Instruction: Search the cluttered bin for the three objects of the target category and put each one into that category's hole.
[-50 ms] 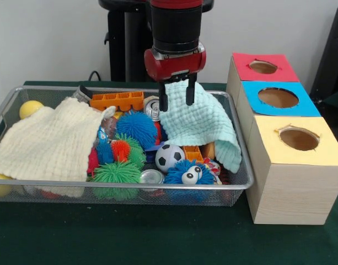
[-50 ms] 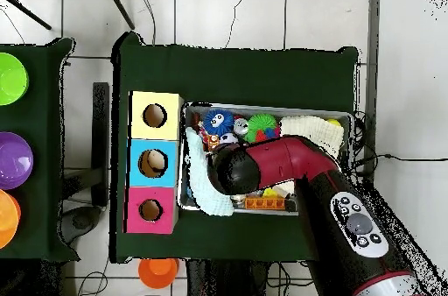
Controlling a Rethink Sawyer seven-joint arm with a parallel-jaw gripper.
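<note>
I have the tool (image 1: pixel 177 98) hanging over the inside of the wire bin (image 1: pixel 239 182), its two black fingers (image 1: pixel 163 100) spread wide apart and holding nothing that I can see; their tips sit at the upper hem of the mint cloth (image 1: pixel 204 128). I judge that cloth is my obstacle: it drapes from the back of the bin toward the right wall, long axis running front to back, and it likely hides toys beneath. A cream cloth (image 1: pixel 47 144) covers the left half the same way. Between them lie spiky rubber balls (image 1: pixel 134 128), a small football (image 1: pixel 170 157), drink cans (image 1: pixel 152 107) and an orange block (image 1: pixel 117 100). The sorting boxes with red, blue and yellow tops (image 1: pixel 299 141) stand just beside the bin, holes facing up, on the green bench (image 1: pixel 157 237). Which category I am hunting is not shown.
</note>
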